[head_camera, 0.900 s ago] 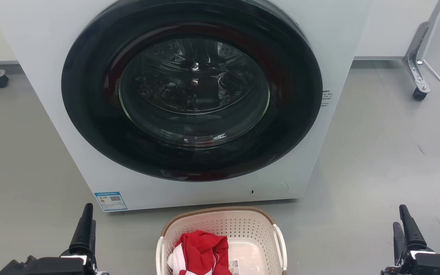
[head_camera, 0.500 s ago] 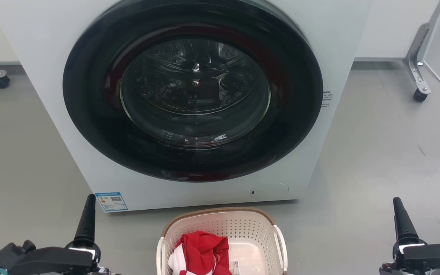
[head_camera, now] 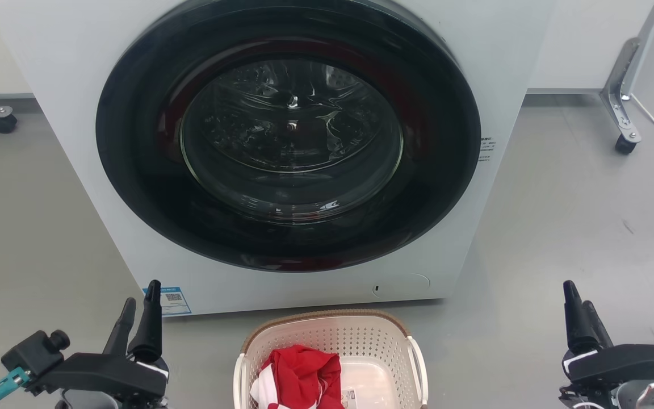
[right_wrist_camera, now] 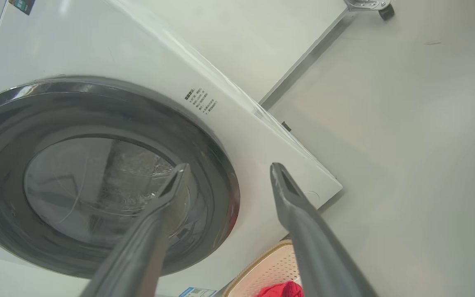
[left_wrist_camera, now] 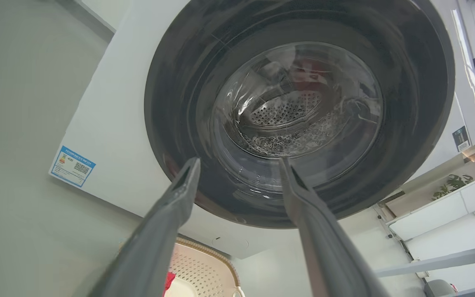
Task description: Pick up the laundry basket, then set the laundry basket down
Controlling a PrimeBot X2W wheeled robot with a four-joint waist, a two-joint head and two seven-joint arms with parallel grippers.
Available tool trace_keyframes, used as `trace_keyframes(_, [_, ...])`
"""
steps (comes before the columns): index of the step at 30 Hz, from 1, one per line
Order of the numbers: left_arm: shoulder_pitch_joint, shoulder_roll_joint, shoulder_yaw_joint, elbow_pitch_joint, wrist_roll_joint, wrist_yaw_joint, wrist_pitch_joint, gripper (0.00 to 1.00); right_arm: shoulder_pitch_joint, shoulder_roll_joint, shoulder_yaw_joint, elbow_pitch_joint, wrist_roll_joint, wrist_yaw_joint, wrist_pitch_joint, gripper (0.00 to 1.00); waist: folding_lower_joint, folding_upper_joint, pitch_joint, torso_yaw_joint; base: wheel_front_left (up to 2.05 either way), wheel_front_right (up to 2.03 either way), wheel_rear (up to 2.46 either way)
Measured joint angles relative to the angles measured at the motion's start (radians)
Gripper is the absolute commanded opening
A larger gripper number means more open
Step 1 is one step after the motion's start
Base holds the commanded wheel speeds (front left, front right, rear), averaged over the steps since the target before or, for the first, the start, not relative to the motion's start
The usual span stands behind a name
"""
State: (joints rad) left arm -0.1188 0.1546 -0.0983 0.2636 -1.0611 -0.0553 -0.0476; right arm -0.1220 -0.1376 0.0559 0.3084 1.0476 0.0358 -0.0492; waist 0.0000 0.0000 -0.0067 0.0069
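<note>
The cream laundry basket (head_camera: 361, 332) with perforated walls, a brown rim and white side handles stands on the floor at the bottom middle of the head view, right in front of the washing machine. A red and white garment (head_camera: 298, 375) lies inside it. My left gripper (head_camera: 141, 300) is open, well to the basket's left and holding nothing. My right gripper (head_camera: 579, 300) is open too, far to the basket's right. The left wrist view catches the basket's rim (left_wrist_camera: 204, 260) between the fingers (left_wrist_camera: 171, 214). A corner of the basket (right_wrist_camera: 262, 272) also shows low in the right wrist view.
A white front-loading washing machine (head_camera: 77, 85) with a dark round door (head_camera: 290, 130) stands just behind the basket. A wheeled metal frame leg (head_camera: 619, 108) is at the back right and a caster (head_camera: 2, 122) at the back left, on grey floor (head_camera: 560, 227).
Both grippers have rolled at the wrist and shifted inward and forward, so both fingers of each now show side by side. The basket has not moved.
</note>
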Motion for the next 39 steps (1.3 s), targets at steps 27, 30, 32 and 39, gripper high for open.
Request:
trace_keyframes(27, [-0.016, 0.061, -0.128, -0.032, 0.413, 0.084, -0.105, 1.00, -0.019, -0.063, 0.152, -0.007, -0.472, -0.081, -0.104, 1.00, 0.0000, 0.0000, -0.006, 0.003, 0.00, 0.00, 0.00])
trace_keyframes(30, [-0.016, 0.065, -0.138, -0.031, 0.453, 0.091, -0.117, 1.00, -0.023, -0.068, 0.163, -0.007, -0.510, -0.088, -0.115, 1.00, 0.0000, 0.0000, -0.006, 0.003, 0.00, 0.00, 0.00])
trace_keyframes(32, [-0.016, 0.067, -0.143, -0.031, 0.471, 0.097, -0.123, 1.00, -0.028, -0.073, 0.171, -0.007, -0.544, -0.090, -0.121, 1.00, 0.0000, 0.0000, -0.006, 0.003, 0.00, 0.00, 0.00])
trace_keyframes(39, [-0.017, 0.077, -0.164, -0.021, 0.542, 0.110, -0.149, 1.00, -0.031, -0.079, 0.197, -0.006, -0.631, -0.107, -0.148, 1.00, 0.0000, 0.0000, -0.006, 0.003, 0.00, 0.00, 0.00])
